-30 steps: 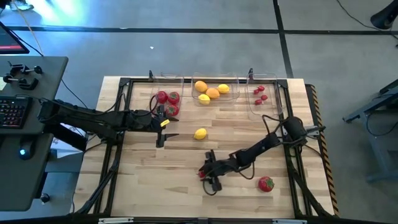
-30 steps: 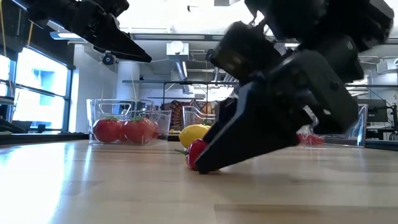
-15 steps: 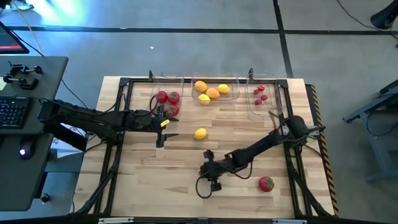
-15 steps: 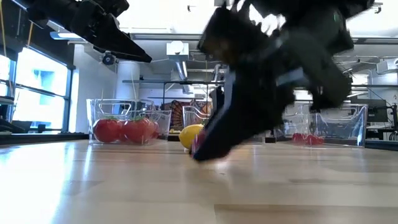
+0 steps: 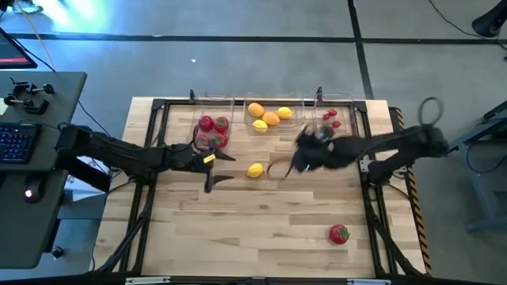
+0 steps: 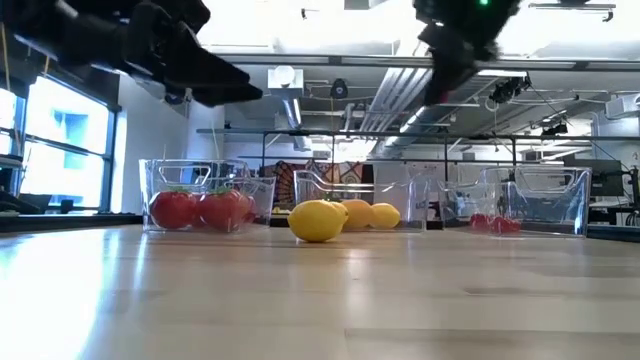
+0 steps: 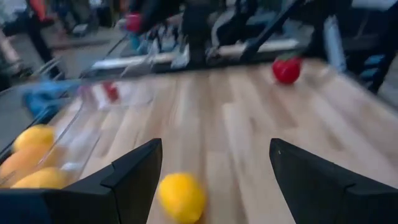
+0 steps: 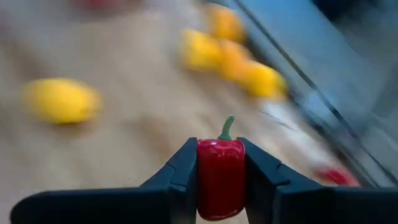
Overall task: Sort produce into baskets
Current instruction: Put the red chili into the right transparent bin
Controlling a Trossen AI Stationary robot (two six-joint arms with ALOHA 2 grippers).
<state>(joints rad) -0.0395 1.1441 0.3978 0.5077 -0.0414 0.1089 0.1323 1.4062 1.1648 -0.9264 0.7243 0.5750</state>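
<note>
- Near edge of the wooden worktop (image 5: 238,229): one red tomato-like fruit (image 5: 339,233) with a green top lies alone, well in front and to the right of the loose lemon, waiting to be sorted.
- Middle of the worktop: a loose lemon (image 5: 255,169) lies by itself. It is the landmark for the rest.
- Just left of the lemon, the left hand (image 5: 218,168) hovers well above the worktop, its fingers spread apart and empty, pointing toward the lemon. Its arm reaches in from the left side.
- Just right of the lemon and raised above the worktop, the right hand (image 8: 221,169) is clamped on a small red pepper (image 8: 221,173), stem up between the fingers. Its arm stretches in from the right.
- Beyond the lemon, three clear baskets stand in a row: the left basket (image 5: 207,104) holds red tomatoes, the middle basket (image 5: 274,100) holds yellow and orange citrus, the right basket (image 5: 344,138) holds small red pieces.
- To do this step well, I judge the right hand should carry the pepper high over the basket rim, centre it above the chosen basket, and only then let go.
</note>
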